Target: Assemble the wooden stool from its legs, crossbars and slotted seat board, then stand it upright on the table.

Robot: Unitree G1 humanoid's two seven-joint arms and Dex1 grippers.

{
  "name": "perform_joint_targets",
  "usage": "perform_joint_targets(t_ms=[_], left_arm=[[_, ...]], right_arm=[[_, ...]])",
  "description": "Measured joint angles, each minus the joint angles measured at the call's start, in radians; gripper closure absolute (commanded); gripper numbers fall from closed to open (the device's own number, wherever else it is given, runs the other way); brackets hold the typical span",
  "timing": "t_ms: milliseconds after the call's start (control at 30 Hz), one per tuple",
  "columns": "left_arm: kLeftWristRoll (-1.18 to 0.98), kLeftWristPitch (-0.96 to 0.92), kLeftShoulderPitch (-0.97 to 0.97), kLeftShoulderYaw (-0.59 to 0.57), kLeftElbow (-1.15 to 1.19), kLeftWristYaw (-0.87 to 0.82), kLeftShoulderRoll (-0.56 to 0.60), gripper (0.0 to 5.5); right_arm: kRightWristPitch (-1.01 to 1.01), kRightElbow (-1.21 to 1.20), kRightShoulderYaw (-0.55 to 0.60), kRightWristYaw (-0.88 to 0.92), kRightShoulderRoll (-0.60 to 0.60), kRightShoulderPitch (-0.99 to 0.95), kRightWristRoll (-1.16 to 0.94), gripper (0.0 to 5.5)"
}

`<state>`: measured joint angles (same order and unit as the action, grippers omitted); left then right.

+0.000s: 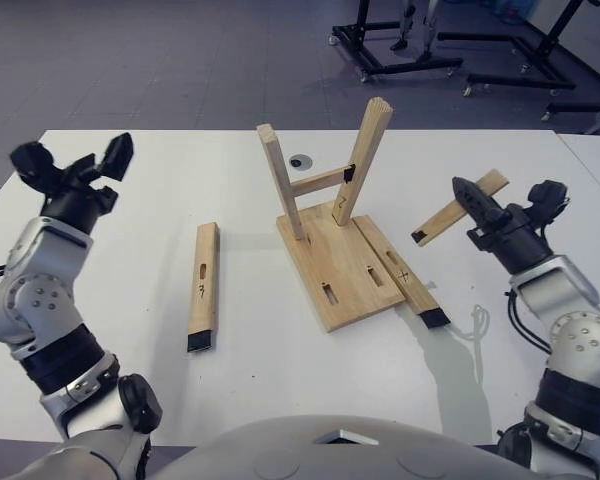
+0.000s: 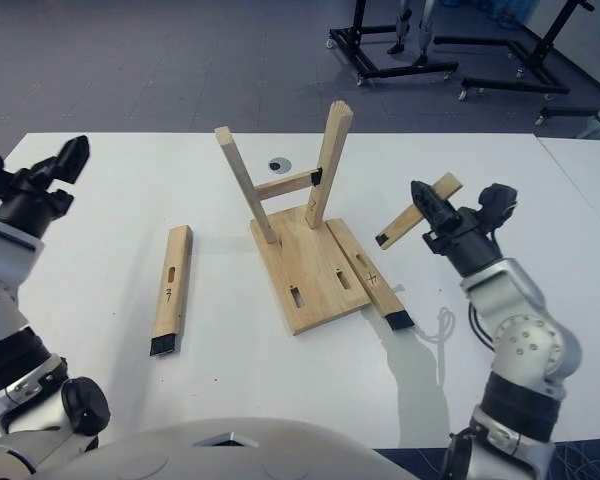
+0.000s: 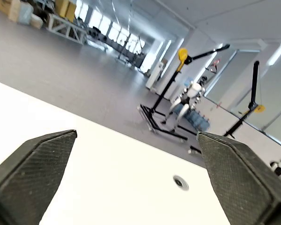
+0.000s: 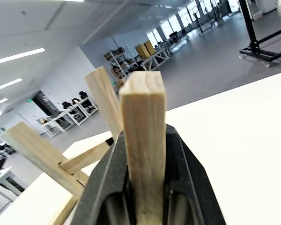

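Across the white table (image 1: 130,380), here's how it lies: the slotted seat board (image 1: 325,268) is flat at the middle, with upright legs (image 1: 362,160) standing out of it, joined by a crossbar (image 1: 320,183). A third leg (image 1: 405,280) lies flat, tight against the board's right edge. A loose leg (image 1: 204,285) lies well apart toward the left edge. Past the far edge are grey floor and black wheeled frames (image 1: 400,50).

There are pencilled marks on the legs, too small to read with confidence.

The left end effector (image 1: 75,158) hangs over the far left corner, spread wide and holding nothing. Its wrist view catches the textured pads (image 3: 33,164), a round grommet (image 3: 179,182) in the tabletop and a long windowed hall.

The right end effector (image 1: 470,195), raised near the right edge, is clamped on a wooden bar (image 1: 435,228). Its wrist view looks along that bar's end grain, with the standing legs behind.
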<state>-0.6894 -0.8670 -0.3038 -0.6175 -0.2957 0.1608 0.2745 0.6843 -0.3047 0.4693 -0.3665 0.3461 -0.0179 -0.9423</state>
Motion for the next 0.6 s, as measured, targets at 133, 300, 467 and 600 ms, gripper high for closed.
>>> perform_joint_targets(t_ms=[133,300,467,600], left_arm=[[-0.001,0.012,0.000,0.041,0.022,-0.019,-0.009,0.80],[-0.001,0.032,0.011,0.070,0.027,-0.029,-0.017,0.80],[0.000,0.049,0.058,0.106,0.027,-0.018,-0.021,0.80],[-0.001,0.057,0.061,0.114,0.027,-0.015,-0.020,0.80]], right_arm=[[-0.095,0.063,-0.077,-0.058,-0.005,-0.005,0.102,5.10],[-0.131,0.182,-0.197,-0.176,0.016,-0.038,0.199,5.10],[-0.211,0.215,-0.211,-0.242,0.044,-0.048,0.270,5.10],[-0.207,0.212,-0.131,-0.249,0.066,-0.047,0.225,5.10]])
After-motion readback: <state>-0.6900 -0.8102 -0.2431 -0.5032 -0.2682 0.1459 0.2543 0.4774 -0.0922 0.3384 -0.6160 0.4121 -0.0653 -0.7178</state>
